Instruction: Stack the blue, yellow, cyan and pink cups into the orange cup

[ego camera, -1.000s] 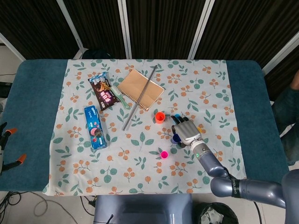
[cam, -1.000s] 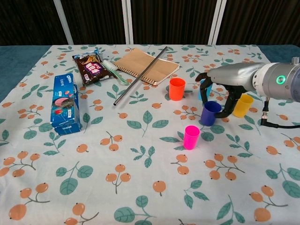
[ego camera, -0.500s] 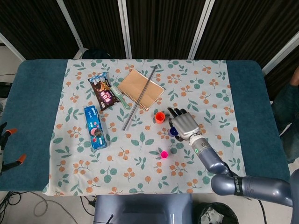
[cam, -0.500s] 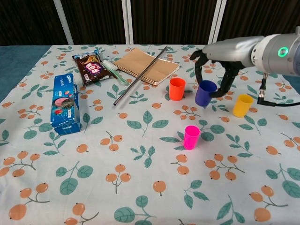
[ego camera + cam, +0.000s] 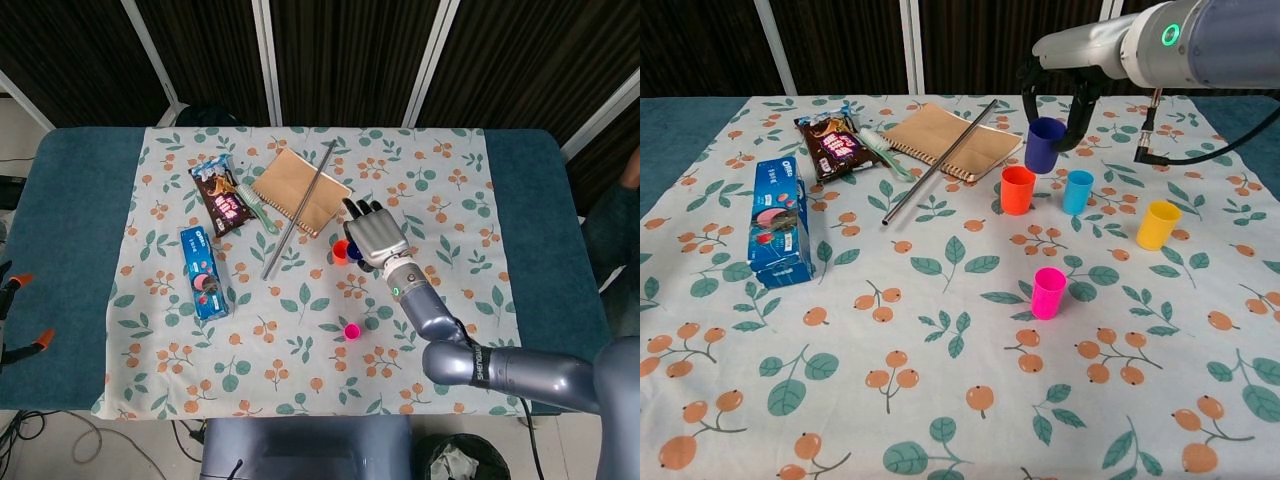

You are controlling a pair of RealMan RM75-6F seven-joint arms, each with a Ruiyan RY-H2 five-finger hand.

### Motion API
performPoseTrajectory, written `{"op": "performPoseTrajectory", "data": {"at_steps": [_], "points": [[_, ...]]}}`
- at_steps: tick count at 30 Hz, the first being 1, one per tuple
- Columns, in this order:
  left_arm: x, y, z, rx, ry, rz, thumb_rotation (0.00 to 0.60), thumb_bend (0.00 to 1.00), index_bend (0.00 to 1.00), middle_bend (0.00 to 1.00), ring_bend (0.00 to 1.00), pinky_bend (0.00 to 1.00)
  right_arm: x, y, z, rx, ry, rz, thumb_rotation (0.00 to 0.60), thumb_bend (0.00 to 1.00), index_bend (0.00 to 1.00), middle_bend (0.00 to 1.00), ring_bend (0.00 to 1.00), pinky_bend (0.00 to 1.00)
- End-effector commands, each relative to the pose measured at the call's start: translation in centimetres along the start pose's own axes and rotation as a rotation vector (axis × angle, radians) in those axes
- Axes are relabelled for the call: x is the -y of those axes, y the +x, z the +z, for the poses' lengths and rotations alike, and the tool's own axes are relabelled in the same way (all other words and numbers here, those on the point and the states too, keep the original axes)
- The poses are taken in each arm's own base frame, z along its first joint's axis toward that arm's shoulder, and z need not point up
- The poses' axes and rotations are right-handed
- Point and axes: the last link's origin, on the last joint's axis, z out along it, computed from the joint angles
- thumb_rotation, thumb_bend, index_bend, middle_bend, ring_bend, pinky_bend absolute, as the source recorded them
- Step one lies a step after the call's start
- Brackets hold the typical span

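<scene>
in the head view the right robot hand (image 5: 375, 237) covers the cyan and yellow cups and most of the blue cup (image 5: 354, 250), leaving only a sliver beside the orange cup (image 5: 341, 250). in the chest view the arm runs off the right and top edges. the left robot hand appears only in the head view.

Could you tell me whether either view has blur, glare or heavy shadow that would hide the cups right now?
Chest view: sharp, evenly lit, soft shadows; right hand holds the blue cup in clear sight. Head view: sharp, but that hand covers most of the cups.
</scene>
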Motion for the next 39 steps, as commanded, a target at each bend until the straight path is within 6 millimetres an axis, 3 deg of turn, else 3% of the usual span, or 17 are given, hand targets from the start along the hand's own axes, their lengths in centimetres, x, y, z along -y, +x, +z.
{"op": "performPoseTrajectory", "data": {"at_steps": [1,10,24,39], "points": [[0.0,0.0,0.0,0.000,0.000,-0.002,0.600,0.17,0.21,0.01,0.00,0.00,0.4,0.2,1.0,0.002,-0.015,0.005,0.600,0.34,0.50,0.00,0.11,0.17],[0.0,0.1,0.0,0.001,0.003,-0.010,0.600,0.17,0.21,0.01,0.00,0.00,1.1,-0.7,2.7,0.032,-0.041,0.020,0.600,0.34,0.50,0.00,0.11,0.17],[0.0,0.1,0.1,0.003,0.008,-0.014,0.600,0.17,0.21,0.01,0.00,0.00,2.2,-2.2,3.5,0.057,-0.033,0.031,0.600,0.34,0.50,0.00,0.11,0.17],[0.0,0.1,0.1,0.005,0.008,-0.016,0.600,0.17,0.21,0.01,0.00,0.00,1.8,-2.0,4.2,0.058,-0.054,0.032,0.600,0.34,0.50,0.00,0.11,0.17]]}}
